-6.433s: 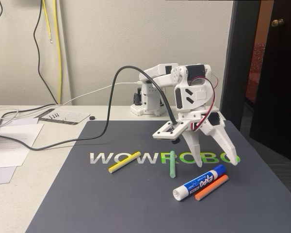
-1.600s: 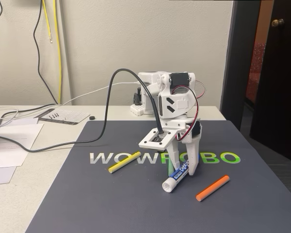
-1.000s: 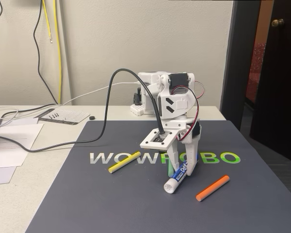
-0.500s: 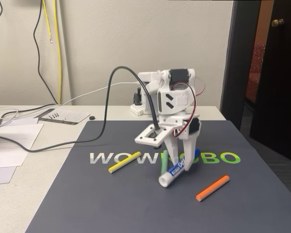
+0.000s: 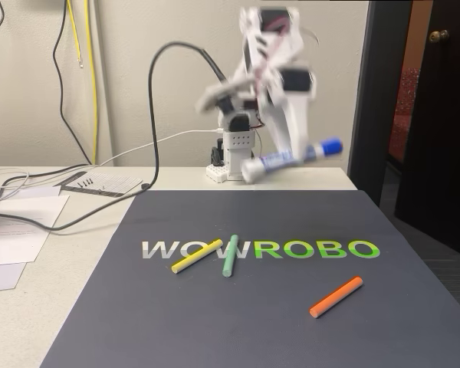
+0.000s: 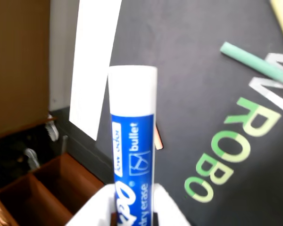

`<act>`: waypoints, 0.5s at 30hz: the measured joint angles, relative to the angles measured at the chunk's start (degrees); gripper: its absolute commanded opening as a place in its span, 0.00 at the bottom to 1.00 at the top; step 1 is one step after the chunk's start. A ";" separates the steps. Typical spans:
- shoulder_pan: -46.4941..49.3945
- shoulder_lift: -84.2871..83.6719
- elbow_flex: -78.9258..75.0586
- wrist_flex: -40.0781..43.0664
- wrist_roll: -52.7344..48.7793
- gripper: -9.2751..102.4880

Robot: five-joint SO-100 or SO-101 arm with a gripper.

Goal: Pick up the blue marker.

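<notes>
The blue marker (image 5: pixel 291 159), a thick white barrel with a blue label and blue cap, hangs high above the dark mat (image 5: pixel 215 322) in the fixed view. It is tilted, with the cap up to the right. My gripper (image 5: pixel 294 153), blurred, is shut on its middle. In the wrist view the blue marker (image 6: pixel 132 141) sticks up between the white fingers (image 6: pixel 92 217) of my gripper (image 6: pixel 132 217), its white end pointing toward the camera.
On the mat lie a yellow stick (image 5: pixel 196 256), a light-green stick (image 5: pixel 230 255) and an orange stick (image 5: pixel 336 297). Papers (image 5: pixel 15 230) and a black cable (image 5: pixel 77 218) sit at the left. The arm's base (image 5: pixel 234 157) stands at the back, and a dark door (image 5: pixel 437 115) is at the right.
The arm has swung up and back, lifting the marker from just above the mat to high in the air. The light-green stick now lies further left, next to the yellow one.
</notes>
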State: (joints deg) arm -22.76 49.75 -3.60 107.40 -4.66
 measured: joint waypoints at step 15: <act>3.87 36.65 32.08 0.00 8.61 0.11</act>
State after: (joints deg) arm -18.90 86.40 28.48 107.40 3.96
